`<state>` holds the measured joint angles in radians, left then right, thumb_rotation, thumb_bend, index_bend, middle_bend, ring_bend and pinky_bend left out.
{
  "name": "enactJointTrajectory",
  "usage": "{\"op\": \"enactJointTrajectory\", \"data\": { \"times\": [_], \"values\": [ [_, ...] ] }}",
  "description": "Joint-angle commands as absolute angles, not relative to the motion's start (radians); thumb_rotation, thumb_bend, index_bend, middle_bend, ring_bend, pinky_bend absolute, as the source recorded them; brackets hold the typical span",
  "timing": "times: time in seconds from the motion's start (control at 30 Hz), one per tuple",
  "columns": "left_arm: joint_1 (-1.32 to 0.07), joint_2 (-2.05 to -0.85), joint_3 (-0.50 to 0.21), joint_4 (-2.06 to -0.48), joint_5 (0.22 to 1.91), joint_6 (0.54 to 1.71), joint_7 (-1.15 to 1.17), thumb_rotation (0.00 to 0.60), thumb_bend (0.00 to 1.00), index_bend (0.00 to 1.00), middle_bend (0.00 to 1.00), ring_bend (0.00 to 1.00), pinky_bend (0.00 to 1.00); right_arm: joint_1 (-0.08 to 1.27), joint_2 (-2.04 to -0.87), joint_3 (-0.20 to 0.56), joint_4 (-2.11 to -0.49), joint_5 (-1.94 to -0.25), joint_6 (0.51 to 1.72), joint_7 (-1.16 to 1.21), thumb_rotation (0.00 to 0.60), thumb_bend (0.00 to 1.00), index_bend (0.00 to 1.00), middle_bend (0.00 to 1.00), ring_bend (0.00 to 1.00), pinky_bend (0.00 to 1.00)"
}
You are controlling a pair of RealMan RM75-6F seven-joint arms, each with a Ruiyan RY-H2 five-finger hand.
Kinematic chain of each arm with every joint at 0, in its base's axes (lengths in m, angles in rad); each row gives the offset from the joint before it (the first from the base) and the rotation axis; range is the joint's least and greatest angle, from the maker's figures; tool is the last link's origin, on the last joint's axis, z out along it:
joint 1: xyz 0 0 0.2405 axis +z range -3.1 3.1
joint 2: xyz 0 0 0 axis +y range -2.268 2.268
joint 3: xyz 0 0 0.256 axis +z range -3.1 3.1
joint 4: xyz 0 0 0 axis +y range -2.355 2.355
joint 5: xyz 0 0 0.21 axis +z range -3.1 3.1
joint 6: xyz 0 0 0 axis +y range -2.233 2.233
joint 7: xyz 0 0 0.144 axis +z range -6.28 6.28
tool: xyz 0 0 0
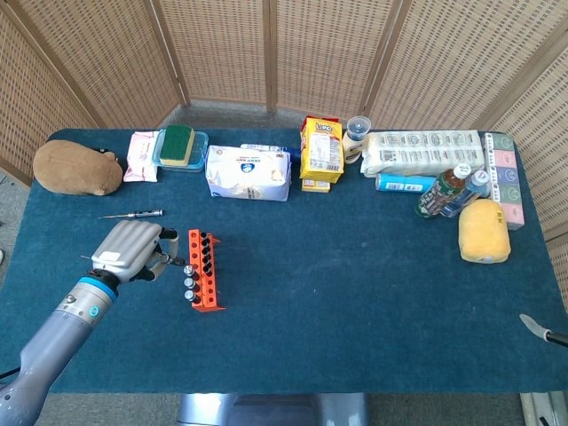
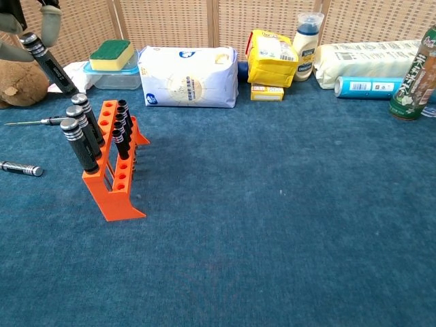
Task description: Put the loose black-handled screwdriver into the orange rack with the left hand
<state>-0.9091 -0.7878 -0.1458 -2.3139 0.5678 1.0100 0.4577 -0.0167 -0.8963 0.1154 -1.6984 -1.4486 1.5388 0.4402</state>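
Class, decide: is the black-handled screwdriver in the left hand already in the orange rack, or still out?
Out. The left hand holds the screwdriver tilted above the orange rack.

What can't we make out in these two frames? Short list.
- Left hand: head view shows mostly its back, so its grip on the screwdriver is partly hidden; chest view cuts the hand at the top-left edge.
- Screwdriver tip: chest view, lost behind the orange rack, so which hole it is aimed at is unclear.
- Right hand: only a sliver at the head view's right edge; open or shut unclear.
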Motion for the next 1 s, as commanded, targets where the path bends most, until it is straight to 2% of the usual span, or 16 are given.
{"op": "enactJointTrajectory", "data": {
  "times": [0.03, 0.63, 1.0],
  "values": [
    [-0.917, -0.795, -0.145, -2.311, 0.556, 1.018, 0.466, 0.600, 0.36, 0.57, 1.00, 0.98, 0.93, -0.016, -0.896, 0.116, -1.698, -1.448, 1.538, 0.441, 0.541, 0.00, 0.01, 0.03, 0.01, 0.00],
    [-1.014, -0.872, -0.152, -2.267, 0.412, 1.015, 0.519, 0.600, 0.36, 0.57, 1.00, 0.98, 0.93, -0.015, -0.896, 0.112, -1.701, -1.453, 1.533, 0.436, 0.543, 0.00, 0.01, 0.03, 0.01, 0.00],
    [-1.058, -0.913, -0.142, -2.265, 0.339, 1.065, 0.561, 0.600, 0.37, 0.57, 1.00, 0.98, 0.93, -0.015, -0.895, 0.112, -1.698, -1.455, 1.535, 0.445, 0.546, 0.00, 0.01, 0.03, 0.01, 0.00]
  ]
}}
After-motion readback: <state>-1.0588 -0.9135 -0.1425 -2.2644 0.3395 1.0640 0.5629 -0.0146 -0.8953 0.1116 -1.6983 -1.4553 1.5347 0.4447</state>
